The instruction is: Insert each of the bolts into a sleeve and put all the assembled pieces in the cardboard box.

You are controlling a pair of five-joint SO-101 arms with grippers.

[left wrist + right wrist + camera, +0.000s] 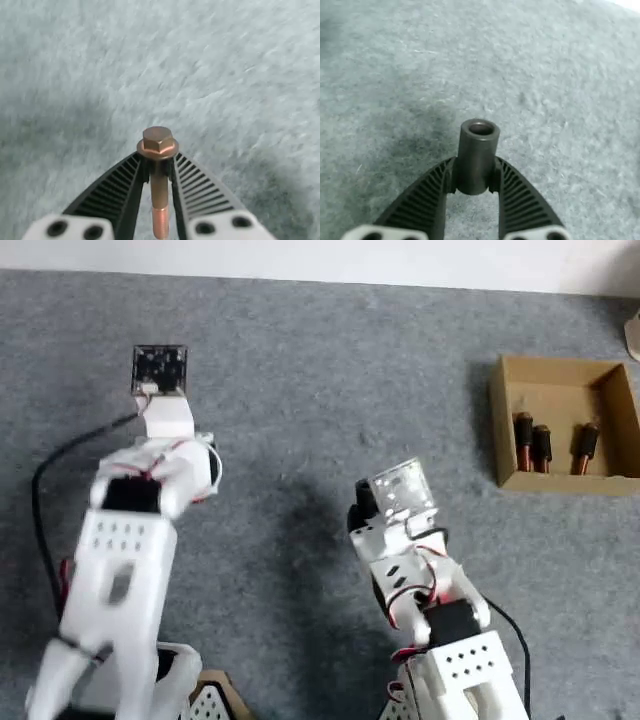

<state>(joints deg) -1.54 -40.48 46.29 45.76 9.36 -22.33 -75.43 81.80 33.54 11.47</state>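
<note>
In the left wrist view a copper bolt [159, 170] with a hexagonal flanged head is clamped between the black ribbed fingers [125, 185] of my left gripper [159, 167], held above the grey carpet. My right gripper [475, 175] is shut on a dark cylindrical sleeve [476, 155] whose open bore faces away from the fingers. In the high view the left arm [150, 480] is at the left and the right arm [405, 530] near the middle. The cardboard box [505, 420] at the right holds three assembled pieces [541, 445].
Grey carpet [320, 370] covers the table between and beyond the arms. A black cable [50, 465] loops beside the left arm. A pale object [633, 335] shows at the right edge above the box.
</note>
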